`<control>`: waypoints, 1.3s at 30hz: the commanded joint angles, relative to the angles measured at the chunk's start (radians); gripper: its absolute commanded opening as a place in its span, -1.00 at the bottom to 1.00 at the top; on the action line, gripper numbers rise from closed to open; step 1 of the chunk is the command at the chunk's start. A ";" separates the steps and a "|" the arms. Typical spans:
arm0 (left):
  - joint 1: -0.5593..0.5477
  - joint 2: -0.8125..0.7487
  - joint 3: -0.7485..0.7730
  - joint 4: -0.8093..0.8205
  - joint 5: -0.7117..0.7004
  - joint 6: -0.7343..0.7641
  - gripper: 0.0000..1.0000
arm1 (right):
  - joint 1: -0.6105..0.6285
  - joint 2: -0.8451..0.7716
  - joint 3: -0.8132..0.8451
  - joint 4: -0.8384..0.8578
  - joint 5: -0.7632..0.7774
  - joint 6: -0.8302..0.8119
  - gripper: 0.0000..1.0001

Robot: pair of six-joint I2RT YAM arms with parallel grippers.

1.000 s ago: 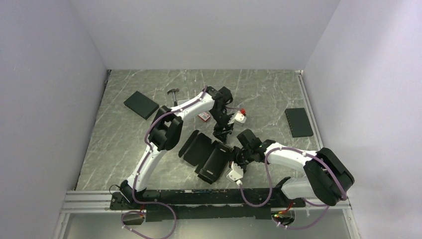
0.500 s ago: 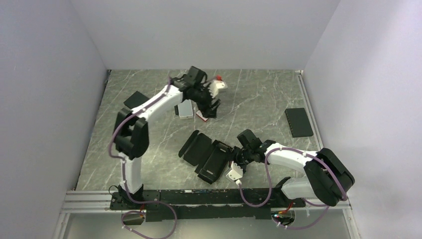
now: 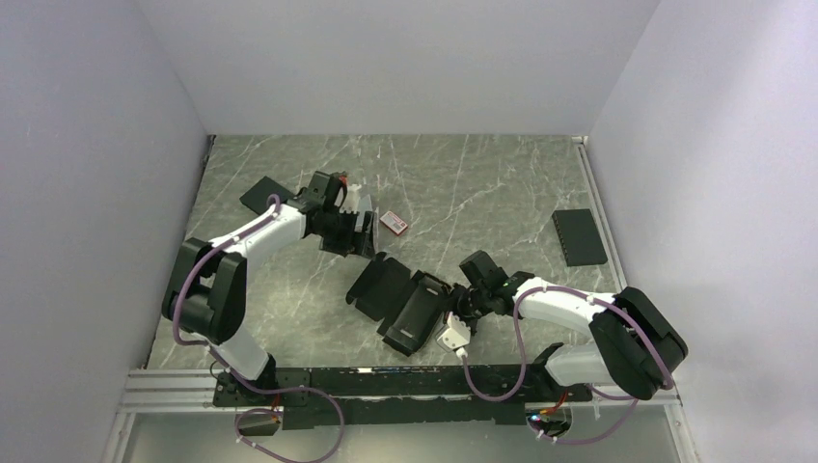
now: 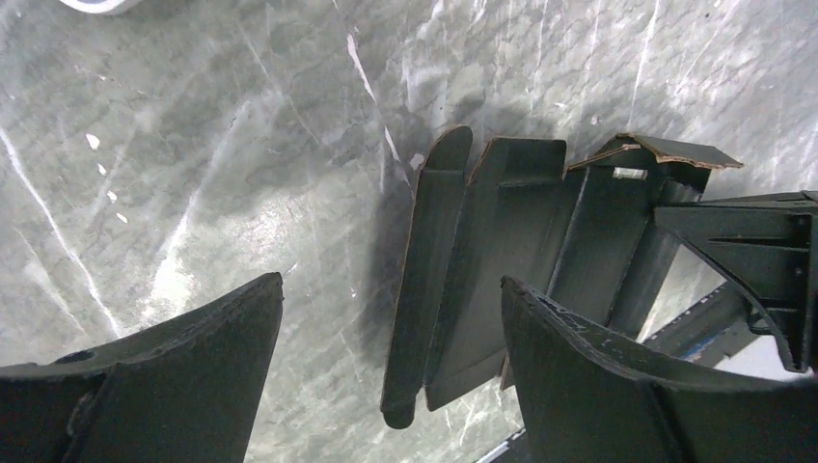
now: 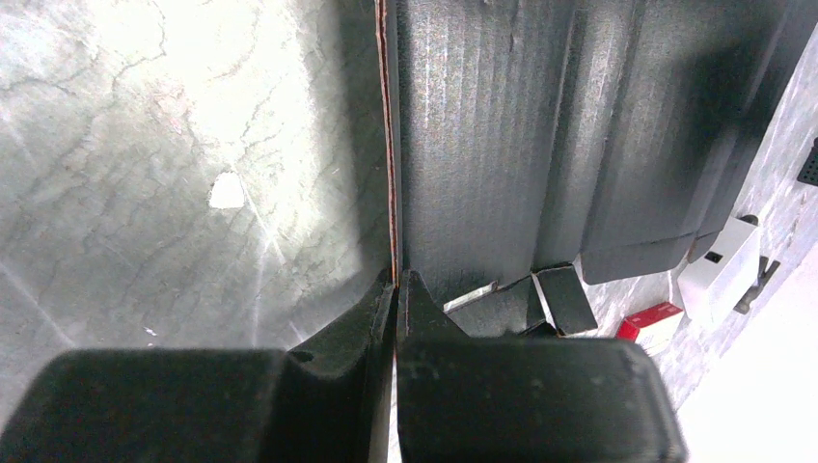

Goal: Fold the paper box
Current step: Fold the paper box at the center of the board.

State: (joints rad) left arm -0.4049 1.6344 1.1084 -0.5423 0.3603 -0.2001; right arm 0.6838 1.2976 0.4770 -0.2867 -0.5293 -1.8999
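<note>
From above, one paper box (image 3: 400, 299) lies half-open mid-table, with two black slabs (image 3: 579, 236) well apart and one red card (image 3: 393, 223) nearby. Left wrist: the left claw (image 4: 391, 282) gapes wide and empty, the box's flaps ahead. Right wrist: the right claw (image 5: 394, 285) pinches a thin wall edge. The card looks light and bendy, likely best gripped beside creases.

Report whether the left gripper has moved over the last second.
Yes. The left gripper swung left, from right of the small red packet to its left.

Marbled table (image 3: 502, 188) holds the paper box (image 3: 391, 289), left slab (image 3: 256, 193), right slab (image 3: 579, 236) and a red packet (image 3: 393, 223)
</note>
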 commanded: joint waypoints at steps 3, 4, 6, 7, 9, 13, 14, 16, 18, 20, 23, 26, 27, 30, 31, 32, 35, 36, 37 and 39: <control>0.036 0.037 -0.034 0.109 0.134 -0.128 0.67 | 0.005 -0.005 -0.011 0.011 -0.008 0.019 -1.00; 0.041 0.049 -0.040 0.123 0.172 -0.134 0.65 | 0.005 -0.004 -0.011 0.013 -0.009 0.021 -1.00; 0.047 0.071 -0.050 0.161 0.243 -0.151 0.58 | 0.005 -0.003 -0.011 0.012 -0.012 0.022 -1.00; 0.047 0.082 -0.050 0.169 0.267 -0.154 0.55 | 0.005 -0.002 -0.012 0.013 -0.011 0.023 -1.00; 0.048 0.101 -0.048 0.163 0.281 -0.151 0.53 | 0.005 -0.001 -0.013 0.014 -0.012 0.025 -1.00; 0.061 0.119 -0.072 0.176 0.315 -0.157 0.48 | 0.005 0.000 -0.015 0.020 -0.014 0.032 -1.00; 0.062 0.125 -0.075 0.174 0.327 -0.157 0.46 | 0.005 0.001 -0.014 0.019 -0.014 0.032 -1.00; 0.063 0.136 -0.077 0.172 0.336 -0.157 0.43 | 0.005 0.004 -0.012 0.017 -0.015 0.032 -1.00; 0.063 0.143 -0.084 0.178 0.345 -0.163 0.40 | 0.005 0.005 -0.011 0.018 -0.017 0.034 -1.00; 0.063 0.146 -0.089 0.181 0.354 -0.166 0.38 | 0.005 0.007 -0.011 0.017 -0.018 0.035 -1.00; 0.063 0.145 -0.097 0.182 0.360 -0.169 0.37 | 0.005 0.008 -0.011 0.015 -0.019 0.035 -1.00; 0.063 0.146 -0.101 0.183 0.365 -0.171 0.35 | 0.005 0.009 -0.009 0.013 -0.021 0.035 -1.00; 0.063 0.148 -0.101 0.184 0.368 -0.172 0.33 | 0.004 0.009 -0.009 0.012 -0.020 0.035 -1.00; 0.063 0.151 -0.106 0.196 0.379 -0.181 0.25 | 0.005 0.008 -0.009 0.013 -0.021 0.037 -1.00; 0.063 0.150 -0.110 0.201 0.384 -0.185 0.22 | 0.005 0.008 -0.009 0.014 -0.021 0.037 -1.00; 0.063 0.150 -0.111 0.208 0.390 -0.190 0.20 | 0.005 0.006 -0.011 0.014 -0.022 0.038 -1.00; 0.063 0.143 -0.118 0.224 0.412 -0.205 0.11 | 0.005 0.003 -0.011 0.017 -0.022 0.039 -1.00; 0.063 0.141 -0.121 0.229 0.421 -0.209 0.09 | 0.005 0.004 -0.012 0.019 -0.022 0.040 -1.00; 0.062 0.140 -0.123 0.235 0.429 -0.213 0.08 | 0.005 0.004 -0.012 0.020 -0.021 0.041 -1.00; 0.062 0.142 -0.125 0.238 0.439 -0.216 0.06 | 0.005 0.002 -0.012 0.021 -0.022 0.042 -1.00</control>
State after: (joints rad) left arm -0.3454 1.7824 0.9916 -0.3416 0.7376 -0.3878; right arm 0.6846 1.2987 0.4755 -0.2749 -0.5301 -1.8732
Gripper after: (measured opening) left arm 0.540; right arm 0.050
